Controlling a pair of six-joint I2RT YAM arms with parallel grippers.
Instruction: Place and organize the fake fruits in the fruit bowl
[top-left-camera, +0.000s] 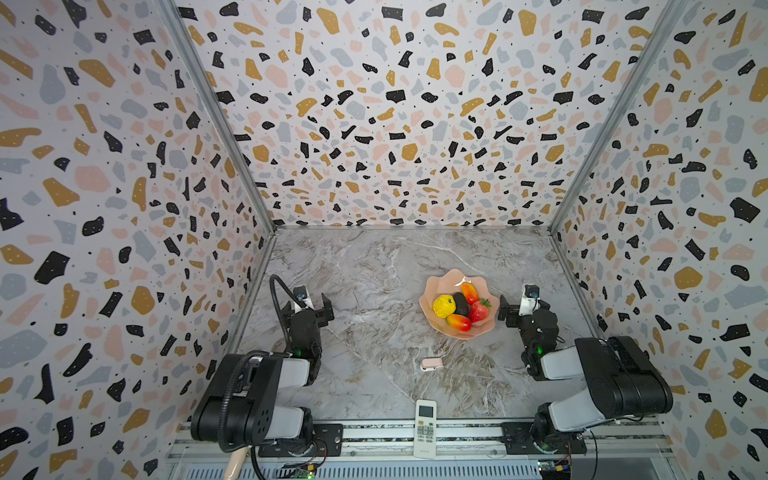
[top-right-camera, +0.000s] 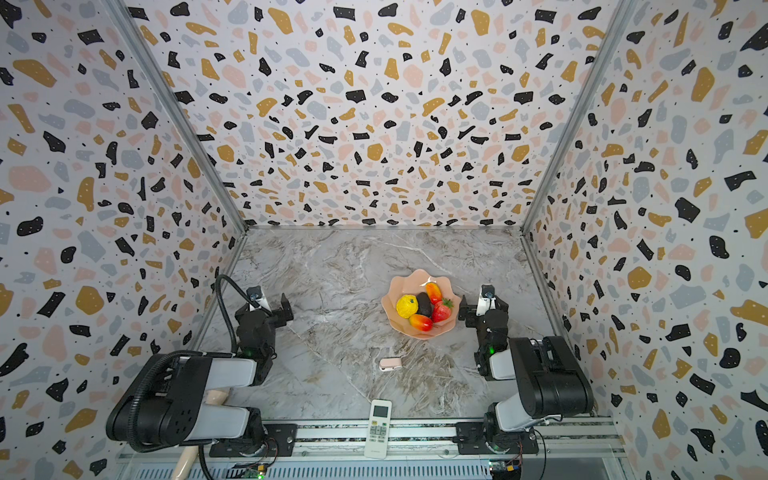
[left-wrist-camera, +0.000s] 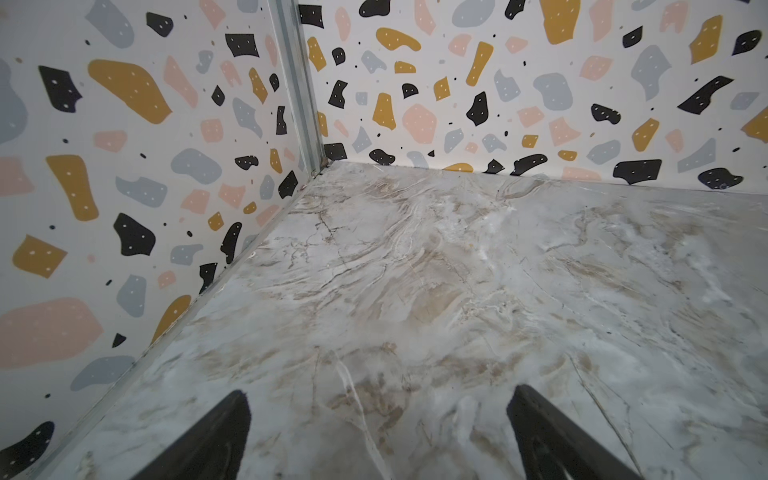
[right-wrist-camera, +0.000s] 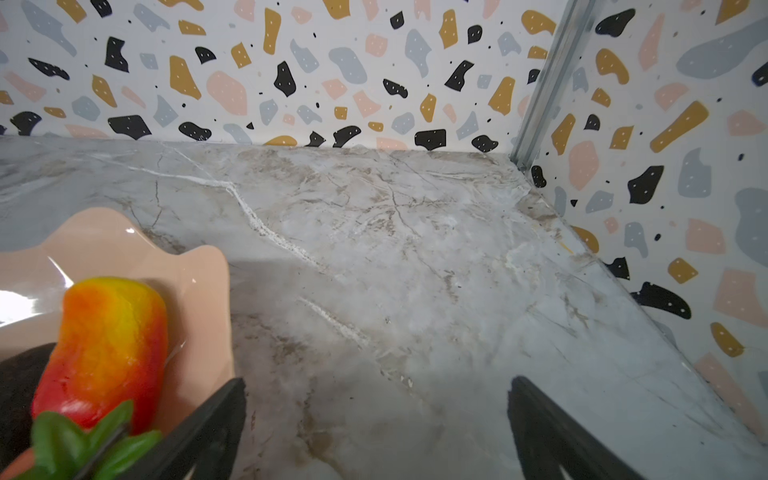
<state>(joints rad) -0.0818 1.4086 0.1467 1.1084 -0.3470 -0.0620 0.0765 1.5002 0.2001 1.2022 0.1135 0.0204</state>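
The white remote (top-left-camera: 425, 428) lies nearest, on the front rail, then the small pink gadget (top-left-camera: 430, 364) (neither belongs to the job). Farther in, the left gripper (left-wrist-camera: 378, 407) hovers over bare marble, jaws apart and empty. The right gripper (right-wrist-camera: 376, 399), jaws equally wide and empty, sits just beside the fruit bowl (top-left-camera: 446, 282). Inside the bowl rest the near red-orange oval (top-left-camera: 458, 322), the strawberry (top-left-camera: 478, 311), the bumpy yellow fruit (top-left-camera: 444, 306), the dark oval (top-left-camera: 460, 304) and the far red-orange oval (top-left-camera: 470, 292). They look light, glossy and probably slippery, so pinch across each one's narrow middle.
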